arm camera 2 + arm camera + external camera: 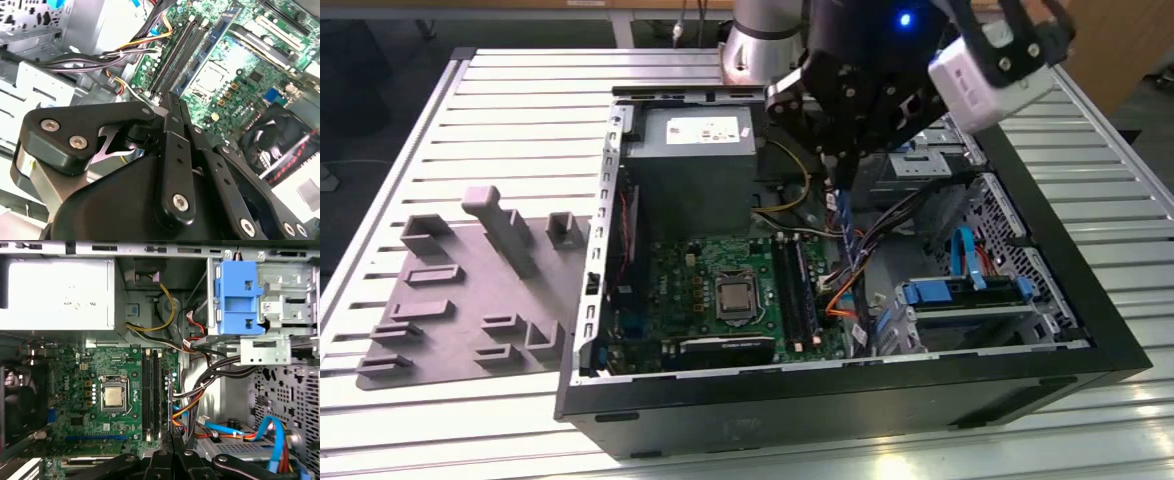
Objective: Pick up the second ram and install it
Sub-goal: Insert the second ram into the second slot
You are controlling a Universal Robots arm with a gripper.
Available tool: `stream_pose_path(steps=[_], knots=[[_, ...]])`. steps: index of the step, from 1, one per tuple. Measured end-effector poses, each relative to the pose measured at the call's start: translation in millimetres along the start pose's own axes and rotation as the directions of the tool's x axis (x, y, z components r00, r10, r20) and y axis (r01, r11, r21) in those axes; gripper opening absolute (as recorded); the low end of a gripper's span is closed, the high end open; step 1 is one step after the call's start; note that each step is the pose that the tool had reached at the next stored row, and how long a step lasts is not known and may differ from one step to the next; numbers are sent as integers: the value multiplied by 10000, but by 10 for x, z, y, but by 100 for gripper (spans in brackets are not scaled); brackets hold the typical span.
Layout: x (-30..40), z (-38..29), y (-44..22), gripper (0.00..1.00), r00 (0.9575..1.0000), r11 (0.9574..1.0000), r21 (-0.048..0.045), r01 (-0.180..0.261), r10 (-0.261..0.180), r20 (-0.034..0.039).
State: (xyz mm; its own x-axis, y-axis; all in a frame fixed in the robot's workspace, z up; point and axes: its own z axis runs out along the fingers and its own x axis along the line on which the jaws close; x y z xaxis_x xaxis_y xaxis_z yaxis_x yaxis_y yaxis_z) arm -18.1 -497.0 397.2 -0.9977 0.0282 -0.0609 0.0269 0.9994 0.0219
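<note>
Gripper (172,442) clamped narrow on the memory stick (170,405), edge-down near the motherboard slots (150,395); risk: slight misalignment could seat it crooked or snag the nearby cables (200,390).

The bench (480,90) is showing ribbed pale metal. Beside the computer case (854,405), the holder tray (454,300) is looking matt grey plastic. Over the case, the gripper (171,99) is showing matt black with shiny screws (180,202).

You had the holder tray (454,300) by the table's (520,100) edge at the exterior view's left, the case (854,400) beside it; the second ram (170,410) hung over the motherboard (687,275) inside.
</note>
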Motion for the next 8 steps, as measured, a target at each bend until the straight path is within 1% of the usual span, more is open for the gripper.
stream_pose_path(steps=[4, 8], knots=[[-12, -189, 4, 12, 10000, 10000, 0, 0, 0, 0], [-12, -185, 4, 12, 10000, 10000, 2, 1, -1, 0]])
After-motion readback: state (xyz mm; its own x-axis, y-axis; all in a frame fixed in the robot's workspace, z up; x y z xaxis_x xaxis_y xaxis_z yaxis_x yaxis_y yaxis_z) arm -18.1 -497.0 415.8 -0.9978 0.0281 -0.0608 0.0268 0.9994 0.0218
